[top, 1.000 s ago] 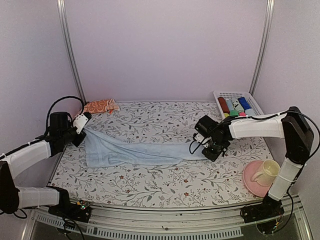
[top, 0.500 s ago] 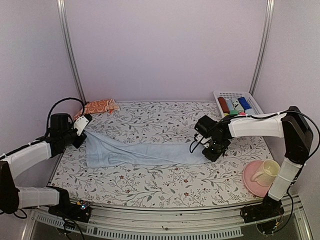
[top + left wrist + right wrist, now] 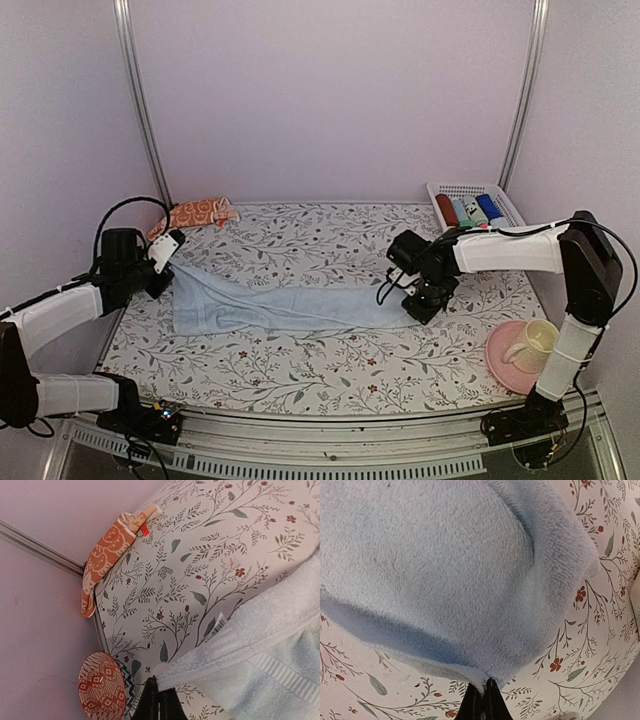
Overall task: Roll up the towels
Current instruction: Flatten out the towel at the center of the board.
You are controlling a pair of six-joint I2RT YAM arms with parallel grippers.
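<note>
A light blue towel lies stretched left to right across the floral tabletop. My left gripper is shut on its left corner; the wrist view shows the white-edged corner pinched between the black fingertips. My right gripper is shut on the towel's right end, whose fleece edge runs into the closed tips. The orange-red printed towel lies crumpled at the back left, also seen as the orange towel in the left wrist view.
A white basket of rolled coloured cloths stands at the back right. A pink plate with a cream mug sits at the front right. A red-patterned round object is by the left edge. Metal posts flank the back wall.
The right gripper opened briefly and shut again on the towel's right end, shifting slightly. The left end of the towel sits a little lower and flatter.
</note>
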